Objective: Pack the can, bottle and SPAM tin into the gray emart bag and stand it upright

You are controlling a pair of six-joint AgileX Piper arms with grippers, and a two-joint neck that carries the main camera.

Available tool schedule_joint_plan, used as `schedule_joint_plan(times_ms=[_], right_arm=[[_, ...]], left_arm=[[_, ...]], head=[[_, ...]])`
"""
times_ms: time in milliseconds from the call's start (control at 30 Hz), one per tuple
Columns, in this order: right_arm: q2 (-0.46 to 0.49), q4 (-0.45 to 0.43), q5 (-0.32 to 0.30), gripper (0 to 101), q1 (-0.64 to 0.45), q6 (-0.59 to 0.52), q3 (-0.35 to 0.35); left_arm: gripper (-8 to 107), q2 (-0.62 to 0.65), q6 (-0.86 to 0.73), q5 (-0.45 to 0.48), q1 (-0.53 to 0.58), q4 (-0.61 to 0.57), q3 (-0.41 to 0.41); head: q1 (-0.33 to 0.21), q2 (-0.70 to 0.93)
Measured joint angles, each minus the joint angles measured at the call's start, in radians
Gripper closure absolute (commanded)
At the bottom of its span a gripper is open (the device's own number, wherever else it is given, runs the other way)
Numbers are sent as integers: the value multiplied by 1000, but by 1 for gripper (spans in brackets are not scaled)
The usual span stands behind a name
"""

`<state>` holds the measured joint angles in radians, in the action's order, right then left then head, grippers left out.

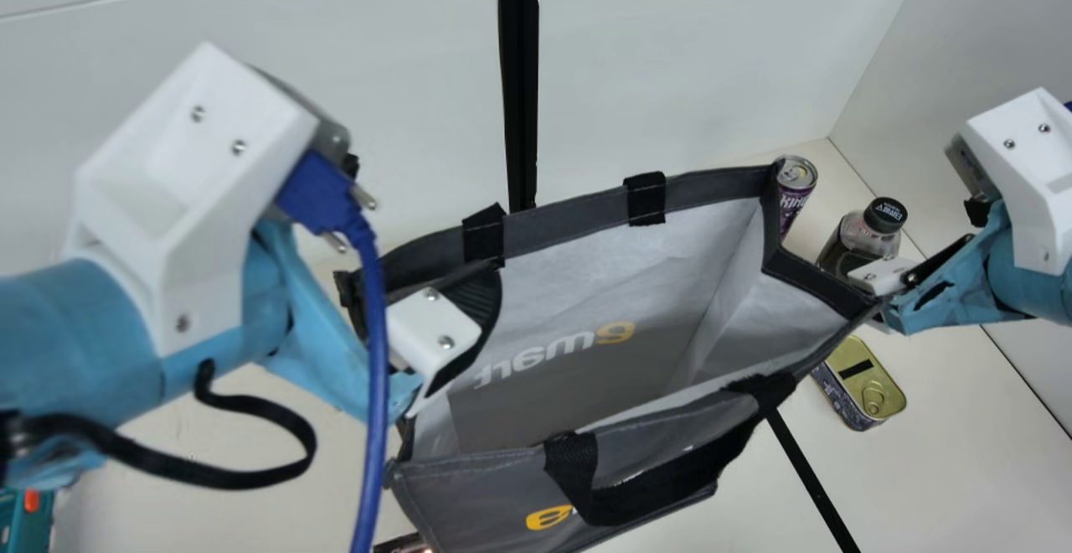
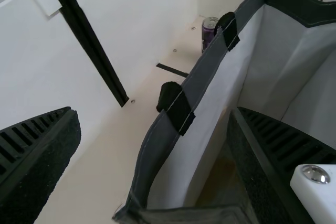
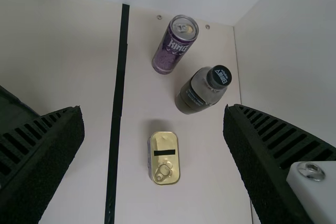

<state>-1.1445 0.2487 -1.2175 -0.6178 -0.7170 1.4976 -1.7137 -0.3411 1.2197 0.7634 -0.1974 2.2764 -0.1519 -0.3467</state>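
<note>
The gray emart bag (image 1: 586,444) stands upright with its mouth spread wide. At its left end my left gripper (image 1: 414,293) is open, one finger inside the mouth; in the left wrist view the bag's rim (image 2: 197,85) passes between the spread fingers of this gripper (image 2: 152,116). My right gripper (image 1: 900,281) is by the bag's right corner. In the right wrist view this gripper (image 3: 154,111) is open above the purple can (image 3: 170,51), the dark bottle (image 3: 202,92) and the gold-lidded SPAM tin (image 3: 164,158). Can and bottle stand upright; the tin lies lid up.
White walls (image 1: 687,50) rise behind and at the right of the cream table (image 1: 963,452). Black strips run across the tabletop. A blue cable (image 1: 374,419) hangs from the left arm in front of the bag's left end. A teal object (image 1: 29,519) lies at the lower left.
</note>
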Motion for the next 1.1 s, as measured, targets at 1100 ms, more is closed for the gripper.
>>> schedule_joint_plan(times_ms=[1100], right_arm=[[0, 0, 0, 6, 0, 0, 0]], left_arm=[[9, -231, -49, 0, 68, -7, 145]], head=[[0, -2]])
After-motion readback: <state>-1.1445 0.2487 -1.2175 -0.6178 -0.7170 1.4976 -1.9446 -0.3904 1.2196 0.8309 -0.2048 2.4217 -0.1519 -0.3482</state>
